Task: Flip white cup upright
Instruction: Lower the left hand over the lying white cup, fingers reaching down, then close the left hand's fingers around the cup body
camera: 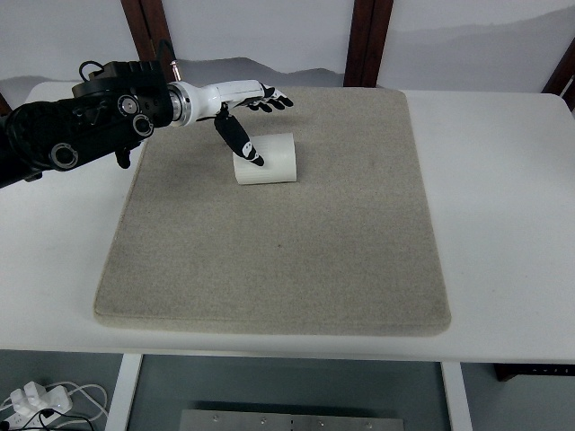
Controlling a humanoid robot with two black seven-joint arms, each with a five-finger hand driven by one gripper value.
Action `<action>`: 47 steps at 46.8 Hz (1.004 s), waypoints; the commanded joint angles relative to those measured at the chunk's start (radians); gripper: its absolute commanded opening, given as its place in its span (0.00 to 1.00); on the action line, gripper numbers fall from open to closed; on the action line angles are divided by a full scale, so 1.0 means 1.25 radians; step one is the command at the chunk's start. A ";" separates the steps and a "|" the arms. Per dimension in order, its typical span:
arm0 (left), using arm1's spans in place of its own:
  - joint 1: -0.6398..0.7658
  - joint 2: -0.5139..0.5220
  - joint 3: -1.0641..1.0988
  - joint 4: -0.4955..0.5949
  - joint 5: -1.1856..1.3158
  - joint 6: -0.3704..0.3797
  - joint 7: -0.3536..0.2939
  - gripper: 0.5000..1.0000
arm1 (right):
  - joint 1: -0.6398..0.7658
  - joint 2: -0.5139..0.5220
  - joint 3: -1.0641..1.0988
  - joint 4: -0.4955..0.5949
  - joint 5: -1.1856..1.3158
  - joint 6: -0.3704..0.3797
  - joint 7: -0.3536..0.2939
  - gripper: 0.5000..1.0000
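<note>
While the white cup (267, 159) is lying sideways on the mat (296, 260), it is being neared by the left hand (252, 106), fingers spread; no right hand is being shown.

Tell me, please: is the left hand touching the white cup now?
Cannot tell. In the top view, the left hand is above the lying white cup, and its thumb overlaps the cup's left end, but a steep view from above shows neither contact nor a gap.
</note>
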 commanded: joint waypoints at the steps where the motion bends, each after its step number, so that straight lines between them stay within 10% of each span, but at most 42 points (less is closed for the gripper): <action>1: 0.002 -0.002 0.011 0.001 0.000 0.000 0.005 0.95 | 0.000 0.000 0.000 0.000 0.000 0.000 0.000 0.90; 47: 0.014 -0.127 0.053 0.157 -0.002 0.019 0.002 0.92 | 0.000 0.000 0.000 0.000 0.000 0.000 0.000 0.90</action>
